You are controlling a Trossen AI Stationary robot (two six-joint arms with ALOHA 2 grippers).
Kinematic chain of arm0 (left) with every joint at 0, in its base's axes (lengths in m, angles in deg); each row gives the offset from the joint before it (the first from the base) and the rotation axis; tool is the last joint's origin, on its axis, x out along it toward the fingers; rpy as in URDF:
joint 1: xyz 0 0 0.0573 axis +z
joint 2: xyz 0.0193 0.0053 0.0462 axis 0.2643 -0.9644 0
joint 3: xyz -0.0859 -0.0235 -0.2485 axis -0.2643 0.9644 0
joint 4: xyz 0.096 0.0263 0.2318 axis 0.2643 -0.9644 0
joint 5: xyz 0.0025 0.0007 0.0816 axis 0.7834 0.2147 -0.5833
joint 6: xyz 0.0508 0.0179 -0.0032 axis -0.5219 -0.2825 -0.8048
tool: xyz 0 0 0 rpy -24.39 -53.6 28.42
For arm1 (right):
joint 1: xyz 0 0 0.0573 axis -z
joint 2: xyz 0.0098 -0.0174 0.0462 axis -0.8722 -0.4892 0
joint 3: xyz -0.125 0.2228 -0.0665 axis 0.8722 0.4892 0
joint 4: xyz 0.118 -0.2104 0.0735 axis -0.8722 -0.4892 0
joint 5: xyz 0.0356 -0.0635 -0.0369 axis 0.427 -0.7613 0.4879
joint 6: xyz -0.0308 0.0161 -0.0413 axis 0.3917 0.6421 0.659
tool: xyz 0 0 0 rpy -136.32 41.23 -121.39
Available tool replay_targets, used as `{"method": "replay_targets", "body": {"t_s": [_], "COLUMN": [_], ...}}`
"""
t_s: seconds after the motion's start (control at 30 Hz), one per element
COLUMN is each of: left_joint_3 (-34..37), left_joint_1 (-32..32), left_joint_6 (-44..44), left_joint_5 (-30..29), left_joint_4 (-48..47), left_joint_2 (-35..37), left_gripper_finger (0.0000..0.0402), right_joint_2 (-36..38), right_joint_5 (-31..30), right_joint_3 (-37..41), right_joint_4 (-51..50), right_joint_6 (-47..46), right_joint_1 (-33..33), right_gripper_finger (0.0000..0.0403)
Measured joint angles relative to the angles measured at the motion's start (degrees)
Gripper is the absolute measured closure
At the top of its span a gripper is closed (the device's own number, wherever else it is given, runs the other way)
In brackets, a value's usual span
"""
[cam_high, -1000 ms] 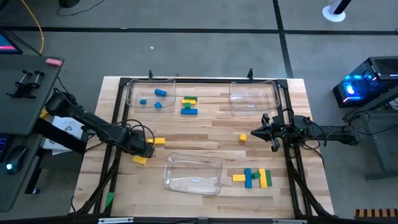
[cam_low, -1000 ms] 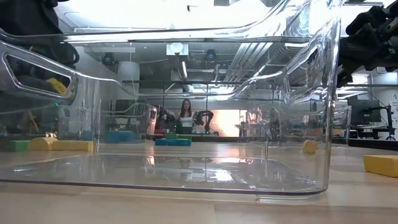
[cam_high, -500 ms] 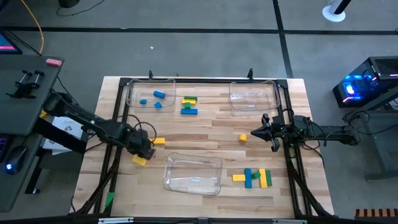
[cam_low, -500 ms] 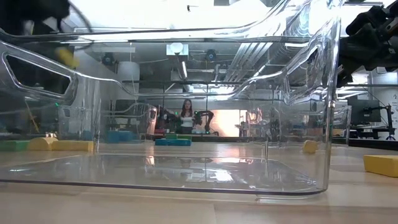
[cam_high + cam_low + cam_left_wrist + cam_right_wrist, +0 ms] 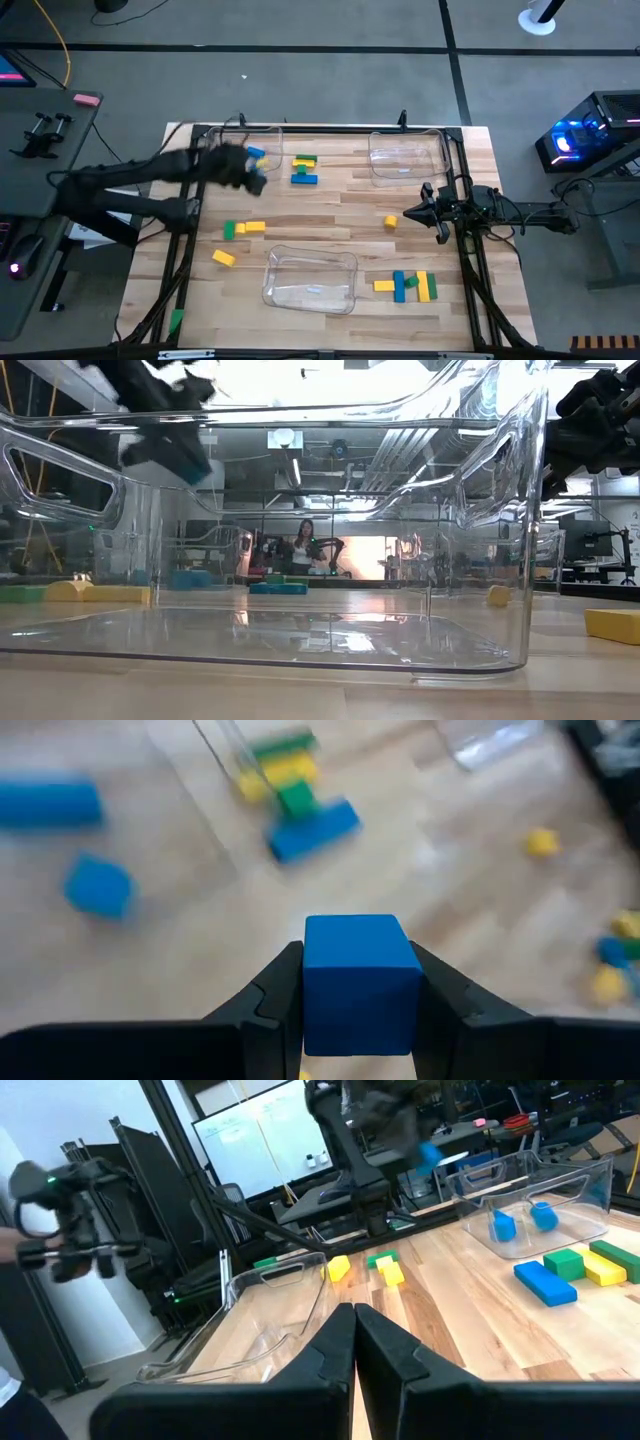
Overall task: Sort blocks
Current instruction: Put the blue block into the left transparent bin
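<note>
My left gripper [image 5: 250, 176] hangs above the near rim of the far-left clear tray [image 5: 215, 150], shut on a blue cube [image 5: 360, 978]. Blue blocks [image 5: 98, 885] lie in that tray. Beside the tray sits a stack of green, yellow and blue blocks [image 5: 303, 168]. A green block [image 5: 230, 229] and two yellow blocks [image 5: 253, 227] lie near the left edge. One yellow block [image 5: 390, 221] lies in front of my right gripper [image 5: 408, 216], which is shut and holds nothing. My left gripper pinches the blue cube by two opposite side faces [image 5: 310, 982], one finger on each. The cube's top face stays bare between the fingertips. The cube is tilted and is lifted clear of the table and tray [image 5: 192, 465].
A clear tray [image 5: 310, 278] stands near the front middle, with another tray [image 5: 405, 155] at the far right. Several yellow, blue and green blocks [image 5: 408, 285] lie at the near right. A dark frame [image 5: 190, 200] runs along the table's edges.
My left gripper has risen from the yellow blocks near the left edge and swung fast toward the far edge, ending over the far-left tray with the blue cube. A green block now shows where the gripper stood.
</note>
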Motion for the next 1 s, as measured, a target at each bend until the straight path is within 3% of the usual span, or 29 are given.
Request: {"method": "replay_targets", "body": {"t_s": [0.13, 0.27, 0.43, 0.7, 0.83, 0.9, 1.0], "left_joint_3": [-5.6, -10.5, -14.5, -19.9, -21.4, -21.2, -21.2], "left_joint_1": [11.3, 18.6, 21.9, 21.8, 20.8, 17.8, 9.4], "left_joint_6": [-15.2, -26.2, -33.8, -36.8, -33.7, -30.9, -30.0], "left_joint_5": [1.7, 1.9, 2.8, 5.2, 18.4, 23.2, 21.8], "left_joint_4": [-1.2, -6.1, -9.6, -11.1, -9.1, -3.8, 0.9], "left_joint_2": [-10.8, -21.7, -29.4, -28.7, -24.3, -21.6, -19.3], "left_gripper_finger": [0.0303, 0.0297, 0.0233, 0.0163, 0.0156, 0.0156, 0.0160], "right_joint_2": [0.0, 0.0, 0.0, 0.0, 0.0, 0.0, 0.0], "right_joint_5": [0.0, 0.0, 0.0, 0.0, 0.0, 0.0, 0.0], "right_joint_3": [0.0, 0.0, 0.0, 0.0, 0.0, 0.0, 0.0], "right_joint_4": [0.0, 0.0, 0.0, 0.0, 0.0, 0.0, 0.0], "right_joint_6": [0.0, 0.0, 0.0, 0.0, 0.0, 0.0, 0.0], "right_joint_1": [0.0, 0.0, 0.0, 0.0, 0.0, 0.0, 0.0], "right_gripper_finger": [0.0398, 0.0398, 0.0398, 0.0398, 0.0398, 0.0398, 0.0398]}}
